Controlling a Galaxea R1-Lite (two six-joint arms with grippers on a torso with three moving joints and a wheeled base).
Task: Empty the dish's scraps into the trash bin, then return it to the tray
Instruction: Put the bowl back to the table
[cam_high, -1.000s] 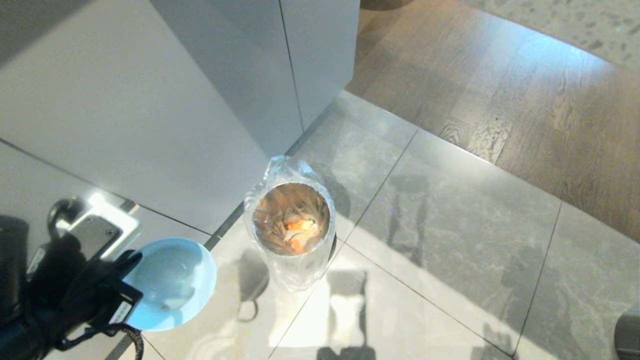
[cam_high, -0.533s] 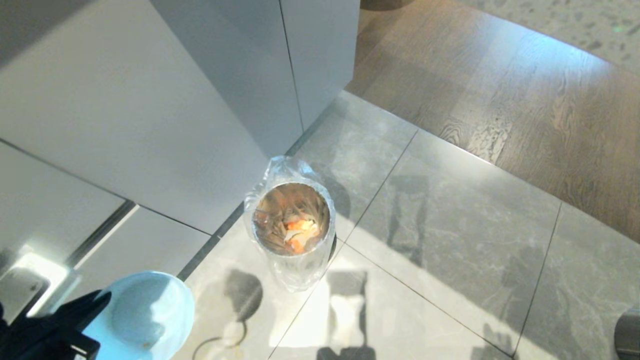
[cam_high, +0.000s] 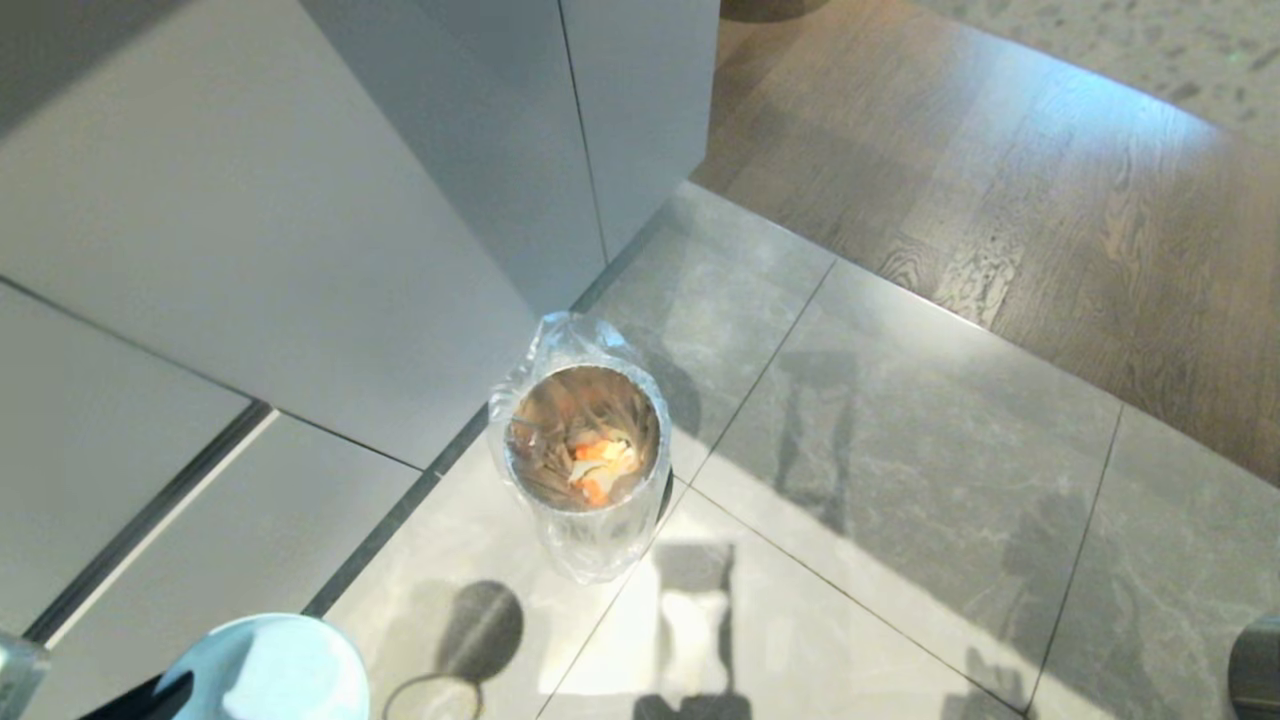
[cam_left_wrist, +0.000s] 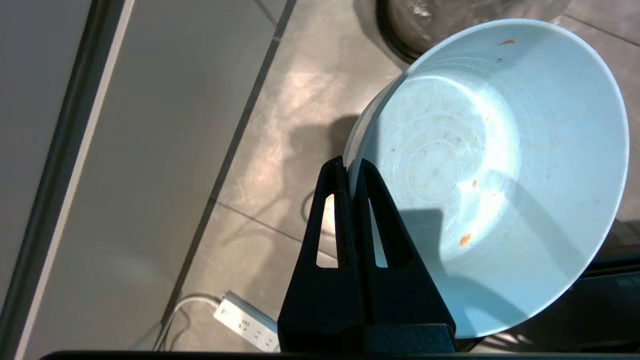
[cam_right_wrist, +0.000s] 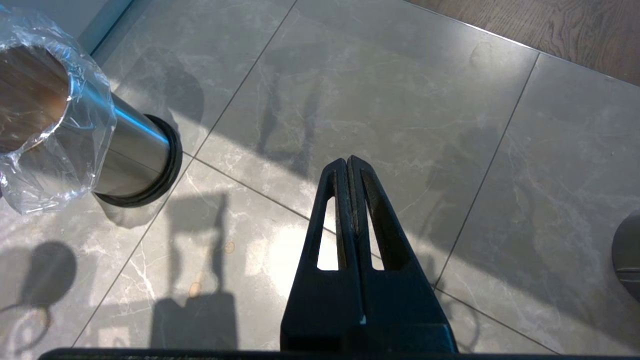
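Left gripper pinches the small round pale-blue glossy bowl by its rim, low left of the shiny metal bin; slick and rigid, likely light. Right gripper idle, jaws together.

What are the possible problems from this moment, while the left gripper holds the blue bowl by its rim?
1. The left gripper pinches only the thin rim of the dish, so the glossy bowl might slip or swing on the way back.
2. A few orange bits cling inside; they may drop on the floor tiles instead of into the trash bin.
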